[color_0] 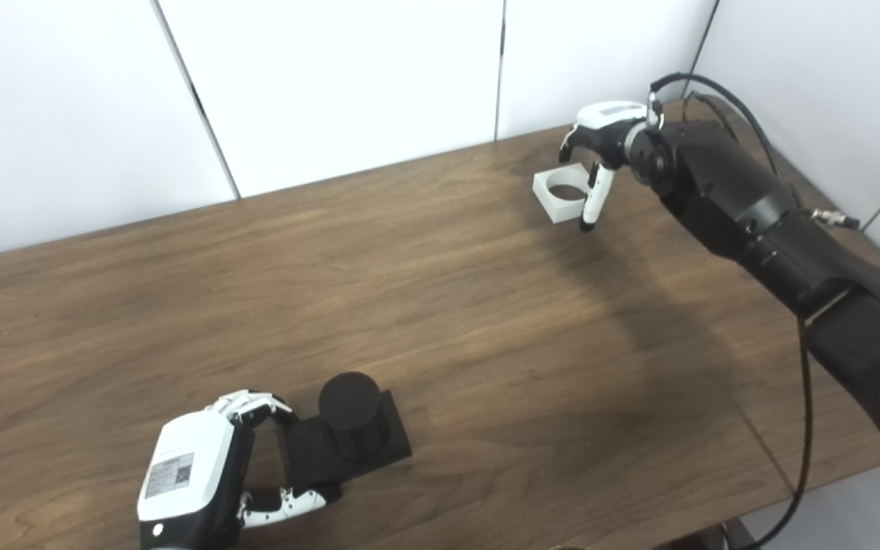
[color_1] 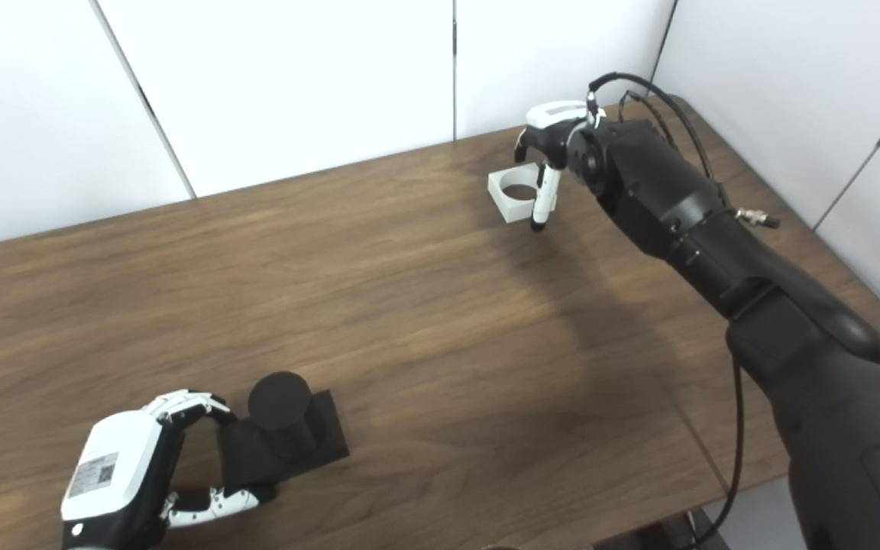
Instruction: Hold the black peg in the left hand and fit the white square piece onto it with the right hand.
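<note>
A: What is shown in the left eye view?

B: At lower left the peg [color_0: 350, 418] is gripped at its base by the left hand [color_0: 203, 466], fingers clenched on it, resting on the counter [color_0: 440, 305]. At upper right the white piece [color_0: 562, 192] is straddled by the right hand [color_0: 600, 149]; whether it is grasped cannot be told.

A: And the right eye view?

B: The same is seen: the piece lies on the counter, well apart from the peg. Holding seems done; lifting, carrying and fitting are left. No containers are seen.
</note>
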Controlling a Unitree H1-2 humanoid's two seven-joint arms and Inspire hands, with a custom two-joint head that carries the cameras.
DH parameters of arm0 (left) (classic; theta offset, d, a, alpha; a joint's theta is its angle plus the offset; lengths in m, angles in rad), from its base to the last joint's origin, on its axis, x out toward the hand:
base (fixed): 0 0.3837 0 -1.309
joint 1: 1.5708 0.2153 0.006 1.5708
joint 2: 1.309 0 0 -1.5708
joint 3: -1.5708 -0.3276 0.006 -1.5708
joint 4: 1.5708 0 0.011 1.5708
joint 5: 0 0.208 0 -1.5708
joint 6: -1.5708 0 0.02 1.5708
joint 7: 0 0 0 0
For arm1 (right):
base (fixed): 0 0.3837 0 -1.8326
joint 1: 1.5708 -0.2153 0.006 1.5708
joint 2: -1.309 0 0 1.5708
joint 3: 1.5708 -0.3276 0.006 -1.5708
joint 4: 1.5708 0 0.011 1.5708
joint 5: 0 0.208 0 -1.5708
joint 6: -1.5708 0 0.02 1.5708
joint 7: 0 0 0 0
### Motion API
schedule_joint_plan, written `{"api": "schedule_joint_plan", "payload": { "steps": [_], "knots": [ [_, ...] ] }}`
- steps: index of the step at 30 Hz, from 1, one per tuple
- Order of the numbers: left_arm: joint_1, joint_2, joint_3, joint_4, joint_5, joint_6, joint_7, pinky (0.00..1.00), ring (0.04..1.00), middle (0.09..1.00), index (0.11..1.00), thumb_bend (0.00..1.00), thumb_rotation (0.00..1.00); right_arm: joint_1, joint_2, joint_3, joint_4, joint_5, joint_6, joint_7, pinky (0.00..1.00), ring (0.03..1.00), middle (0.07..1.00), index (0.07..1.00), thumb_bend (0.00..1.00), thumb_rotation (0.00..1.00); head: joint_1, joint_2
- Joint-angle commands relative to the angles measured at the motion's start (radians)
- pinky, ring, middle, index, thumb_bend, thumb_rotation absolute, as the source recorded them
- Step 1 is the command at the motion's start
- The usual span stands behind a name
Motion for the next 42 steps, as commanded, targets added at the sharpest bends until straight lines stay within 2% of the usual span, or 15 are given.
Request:
{"api": "schedule_joint_plan", "payload": {
  "steps": [1, 14, 16, 19, 20, 21, 23, 30, 36, 39, 42],
  "knots": [
    [0.035, 0.014, -0.005, 0.027, 0.007, 0.041, -0.072, 0.73, 0.807, 0.735, 0.49, 0.52, 0.05, -0.039, -0.016, -0.021, -0.009, 0.001, -0.022, -0.038, 1.0, 1.0, 0.97, 0.818, 0.97, 0.21, 0.001, 0.002],
    [0.037, 0.009, -0.004, 0.017, 0.014, 0.043, -0.081, 0.74, 0.809, 0.736, 0.49, 0.52, 0.05, -0.028, -0.003, -0.025, 0.01, 0.022, -0.029, -0.06, 1.0, 1.0, 0.948, 0.765, 0.94, 0.19, 0.005, 0.006],
    [0.038, 0.008, -0.002, 0.017, 0.012, 0.042, -0.081, 0.74, 0.809, 0.737, 0.49, 0.52, 0.05, -0.025, -0.002, -0.026, 0.015, 0.027, -0.041, -0.075, 1.0, 1.0, 0.922, 0.681, 0.9, 0.15, 0.007, 0.005],
    [0.038, 0.006, -0.001, 0.017, 0.012, 0.042, -0.082, 0.73, 0.81, 0.736, 0.49, 0.52, 0.05, -0.021, -0.002, -0.03, 0.026, 0.035, -0.071, -0.115, 1.0, 0.996, 0.892, 0.605, 0.86, 0.11, 0.008, 0.005],
    [0.038, 0.005, -0.001, 0.016, 0.014, 0.044, -0.084, 0.73, 0.81, 0.736, 0.49, 0.52, 0.05, -0.019, -0.002, -0.034, 0.03, 0.039, -0.086, -0.134, 1.0, 0.982, 0.872, 0.536, 0.66, 0.13, 0.008, 0.006],
    [0.038, 0.004, -0.002, 0.015, 0.016, 0.045, -0.085, 0.74, 0.81, 0.736, 0.49, 0.52, 0.05, -0.016, -0.002, -0.037, 0.033, 0.042, -0.1, -0.149, 1.0, 0.967, 0.855, 0.511, 0.59, 0.13, 0.009, 0.006],
    [0.037, 0.003, -0.001, 0.014, 0.017, 0.046, -0.087, 0.74, 0.81, 0.736, 0.49, 0.52, 0.05, -0.011, -0.003, -0.039, 0.036, 0.041, -0.12, -0.172, 1.0, 0.941, 0.827, 0.491, 0.54, 0.13, 0.013, 0.006],
    [0.036, 0.001, -0.001, 0.017, 0.016, 0.039, -0.082, 0.73, 0.808, 0.734, 0.49, 0.52, 0.05, -0.001, 0.003, -0.036, 0.051, 0.027, -0.159, -0.23, 0.92, 0.892, 0.781, 0.485, 0.52, 0.13, 0.017, 0.005],
    [0.034, -0.004, -0.004, 0.026, 0.022, 0.037, -0.074, 0.73, 0.806, 0.734, 0.49, 0.52, 0.05, 0.01, 0.008, -0.038, 0.05, 0.022, -0.161, -0.267, 0.91, 0.887, 0.782, 0.485, 0.52, 0.13, 0.034, 0.004],
    [0.034, -0.012, -0.007, 0.022, 0.022, 0.047, -0.086, 0.74, 0.814, 0.739, 0.49, 0.52, 0.05, 0.02, 0.001, -0.052, -0.022, 0.032, -0.142, -0.24, 0.96, 0.901, 0.784, 0.485, 0.52, 0.13, 0.057, 0.005],
    [0.034, -0.024, -0.013, 0.021, 0.031, 0.052, -0.086, 0.74, 0.816, 0.74, 0.49, 0.52, 0.05, 0.03, -0.022, -0.057, -0.177, 0.031, -0.129, -0.154, 0.98, 0.915, 0.788, 0.486, 0.52, 0.13, 0.101, 0.012]
  ]
}}
